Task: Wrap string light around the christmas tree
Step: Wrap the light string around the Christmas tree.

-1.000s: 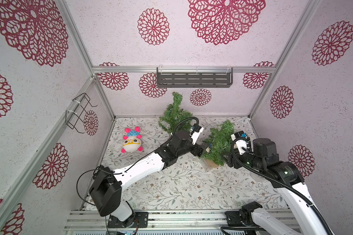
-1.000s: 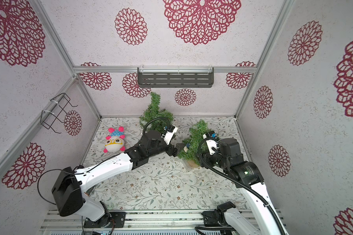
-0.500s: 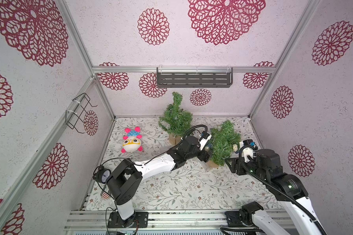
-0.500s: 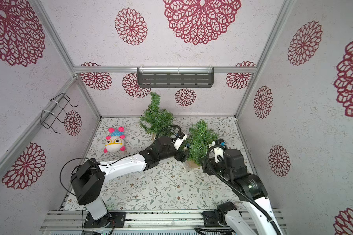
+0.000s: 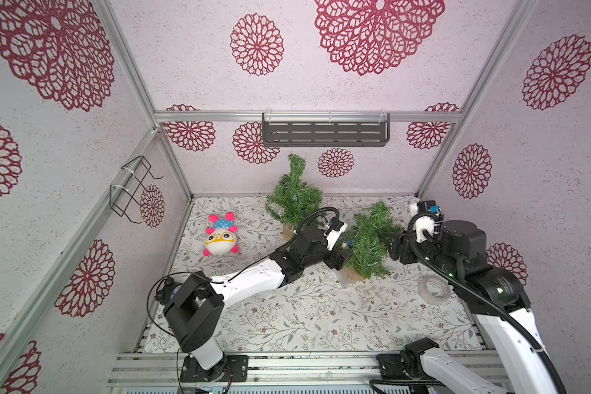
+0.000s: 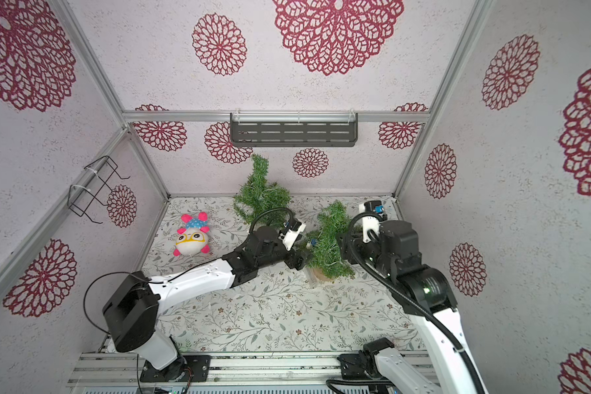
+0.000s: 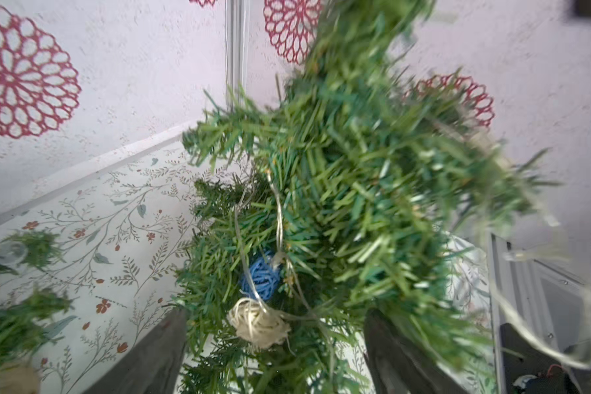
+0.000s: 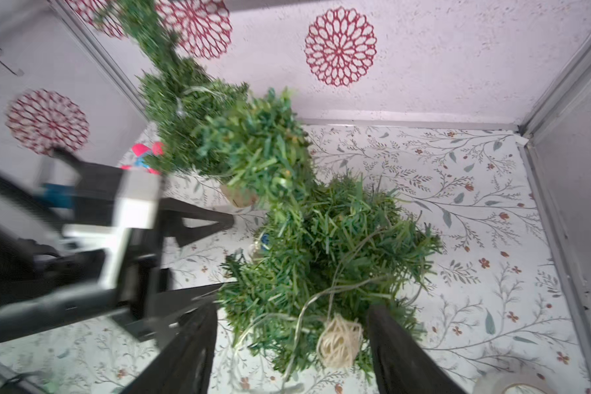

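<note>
Here, the pale wire string light with woven balls (image 8: 338, 341) lay draped over the small green artificial christmas tree (image 5: 367, 245), flanked by the left gripper (image 7: 273, 320) and right gripper (image 8: 292, 308), both spread wide, clamping nothing.

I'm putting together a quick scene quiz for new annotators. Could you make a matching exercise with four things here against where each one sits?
Things:
1. plush toy
2. tape roll
3. grey shelf
4. blue ball

Places:
a. mounted on the back wall
b. flat on the table beside the right arm
c. nestled in the tree branches
d. on the table near the wall with the wire rack

Pairs: 1-d, 2-b, 3-a, 4-c
</note>
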Action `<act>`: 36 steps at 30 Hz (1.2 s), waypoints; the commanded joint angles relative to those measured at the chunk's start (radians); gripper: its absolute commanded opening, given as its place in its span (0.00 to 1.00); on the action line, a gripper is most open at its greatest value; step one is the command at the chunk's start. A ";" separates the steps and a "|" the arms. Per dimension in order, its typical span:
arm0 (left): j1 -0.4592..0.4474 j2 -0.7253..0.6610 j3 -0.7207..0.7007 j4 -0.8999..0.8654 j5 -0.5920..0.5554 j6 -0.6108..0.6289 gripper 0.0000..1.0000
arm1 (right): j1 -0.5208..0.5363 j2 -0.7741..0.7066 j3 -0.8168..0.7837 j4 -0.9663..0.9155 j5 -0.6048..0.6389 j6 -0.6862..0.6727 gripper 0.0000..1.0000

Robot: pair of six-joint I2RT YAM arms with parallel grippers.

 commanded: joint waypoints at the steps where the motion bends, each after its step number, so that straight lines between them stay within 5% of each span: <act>1: -0.031 -0.064 -0.015 -0.030 -0.050 -0.054 0.81 | -0.004 0.009 -0.015 0.039 0.102 -0.055 0.68; 15: -0.147 0.126 0.386 -0.285 -0.130 0.054 0.72 | -0.321 -0.087 -0.211 0.264 -0.089 0.168 0.64; 36: -0.158 0.352 0.735 -0.562 -0.021 0.043 0.40 | -0.338 -0.079 -0.337 0.355 -0.137 0.179 0.60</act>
